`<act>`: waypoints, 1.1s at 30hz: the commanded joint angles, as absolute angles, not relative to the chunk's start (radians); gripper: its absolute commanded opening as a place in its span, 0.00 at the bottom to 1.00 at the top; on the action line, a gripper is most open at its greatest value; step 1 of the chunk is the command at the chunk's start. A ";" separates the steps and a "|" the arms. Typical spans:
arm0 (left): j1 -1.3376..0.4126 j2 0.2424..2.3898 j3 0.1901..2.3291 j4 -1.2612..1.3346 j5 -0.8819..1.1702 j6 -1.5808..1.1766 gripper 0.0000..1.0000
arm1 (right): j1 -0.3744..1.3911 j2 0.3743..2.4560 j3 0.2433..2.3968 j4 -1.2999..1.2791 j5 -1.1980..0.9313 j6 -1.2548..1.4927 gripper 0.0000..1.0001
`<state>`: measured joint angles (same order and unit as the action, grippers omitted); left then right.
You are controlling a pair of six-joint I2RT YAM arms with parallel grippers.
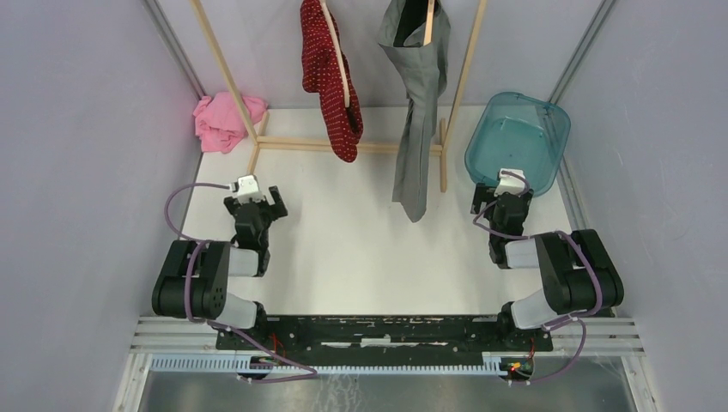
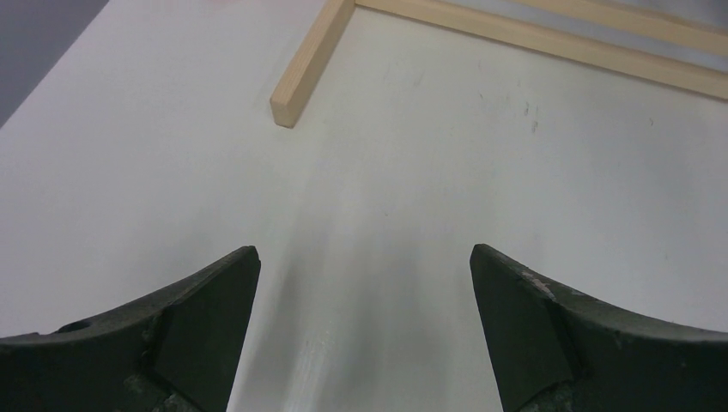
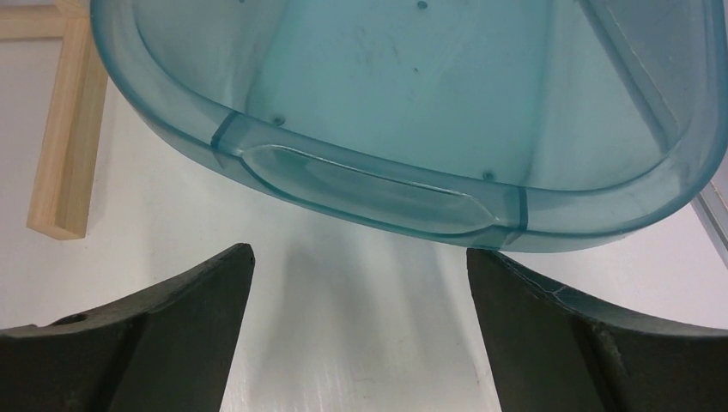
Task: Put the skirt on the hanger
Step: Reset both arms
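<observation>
A long grey skirt (image 1: 418,112) hangs from the wooden rack at the back, its open waist around a wooden hanger (image 1: 427,24). My left gripper (image 1: 255,204) rests low over the white table at the near left, open and empty; in the left wrist view the gripper (image 2: 364,257) frames only bare table. On the near right, my right gripper (image 1: 500,202) sits just in front of the teal basin. It is open too, and the right wrist view shows nothing inside the gripper (image 3: 360,253). Both grippers are well short of the skirt.
A red dotted garment (image 1: 330,77) hangs on a second hanger left of the skirt. A pink cloth (image 1: 225,120) lies crumpled at the back left. The teal basin (image 1: 562,129) (image 3: 360,180) holds nothing. Rack feet (image 2: 311,64) (image 3: 64,146) lie on the table.
</observation>
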<state>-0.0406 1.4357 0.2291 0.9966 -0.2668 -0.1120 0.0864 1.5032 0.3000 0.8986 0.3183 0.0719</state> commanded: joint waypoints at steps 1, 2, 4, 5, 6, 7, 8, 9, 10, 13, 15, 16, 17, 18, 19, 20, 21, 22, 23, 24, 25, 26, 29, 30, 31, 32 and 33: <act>-0.038 1.511 0.247 1.149 -0.137 -0.010 0.99 | 0.091 1.508 0.352 0.887 0.330 0.067 1.00; -0.039 1.519 0.234 1.180 -0.122 -0.007 0.99 | 0.091 1.505 0.352 0.881 0.330 0.067 1.00; -0.039 1.516 0.238 1.167 -0.119 -0.005 0.99 | 0.092 1.508 0.353 0.884 0.330 0.067 1.00; -0.039 1.516 0.238 1.166 -0.118 -0.005 0.99 | 0.091 1.508 0.354 0.882 0.329 0.068 1.00; -0.038 1.517 0.238 1.168 -0.118 -0.005 0.99 | 0.091 1.507 0.354 0.881 0.328 0.067 1.00; -0.039 1.517 0.238 1.169 -0.118 -0.005 0.99 | 0.092 1.508 0.354 0.881 0.329 0.067 1.00; -0.038 1.516 0.238 1.169 -0.118 -0.005 0.99 | 0.092 1.508 0.354 0.880 0.328 0.067 1.00; -0.038 1.516 0.237 1.170 -0.118 -0.004 0.99 | 0.092 1.507 0.354 0.880 0.328 0.067 1.00; -0.038 1.516 0.236 1.170 -0.118 -0.005 0.99 | 0.091 1.507 0.355 0.881 0.328 0.067 1.00; -0.038 1.516 0.233 1.174 -0.128 -0.009 0.99 | 0.092 1.508 0.354 0.881 0.327 0.067 1.00; -0.038 1.517 0.228 1.185 -0.183 -0.028 0.99 | 0.092 1.507 0.354 0.880 0.328 0.067 1.00; -0.038 1.517 0.227 1.188 -0.191 -0.032 0.99 | 0.092 1.507 0.354 0.880 0.328 0.067 1.00; -0.039 1.518 0.227 1.188 -0.193 -0.033 0.99 | 0.091 1.507 0.354 0.879 0.328 0.067 1.00; -0.038 1.519 0.227 1.188 -0.192 -0.032 0.99 | 0.091 1.507 0.354 0.881 0.328 0.067 1.00; -0.038 1.518 0.227 1.187 -0.192 -0.032 0.99 | 0.092 1.508 0.354 0.879 0.328 0.067 1.00; -0.038 1.518 0.227 1.188 -0.192 -0.032 0.99 | 0.092 1.508 0.354 0.879 0.328 0.067 1.00; -0.039 1.517 0.225 1.189 -0.192 -0.031 0.99 | 0.092 1.508 0.354 0.878 0.328 0.066 1.00; -0.039 1.516 0.223 1.194 -0.190 -0.032 0.99 | 0.092 1.508 0.354 0.879 0.328 0.067 1.00; -0.038 1.515 0.222 1.195 -0.189 -0.032 0.99 | 0.092 1.507 0.355 0.879 0.328 0.067 1.00; -0.038 1.516 0.222 1.195 -0.190 -0.032 0.99 | 0.092 1.507 0.354 0.879 0.328 0.067 1.00; -0.038 1.516 0.223 1.194 -0.189 -0.032 0.99 | 0.091 1.507 0.354 0.879 0.328 0.067 1.00; -0.038 1.516 0.223 1.194 -0.190 -0.032 0.99 | 0.091 1.507 0.354 0.879 0.328 0.067 1.00; -0.039 1.516 0.223 1.194 -0.189 -0.031 0.99 | 0.091 1.508 0.354 0.880 0.328 0.067 1.00; -0.039 1.516 0.223 1.194 -0.188 -0.031 0.99 | 0.091 1.508 0.354 0.879 0.328 0.067 1.00; -0.039 1.517 0.224 1.193 -0.187 -0.031 0.99 | 0.091 1.507 0.355 0.879 0.328 0.067 1.00; -0.040 1.516 0.224 1.193 -0.187 -0.031 0.99 | 0.092 1.507 0.354 0.879 0.328 0.067 1.00; -0.040 1.516 0.223 1.193 -0.188 -0.031 0.99 | 0.091 1.508 0.354 0.879 0.328 0.066 1.00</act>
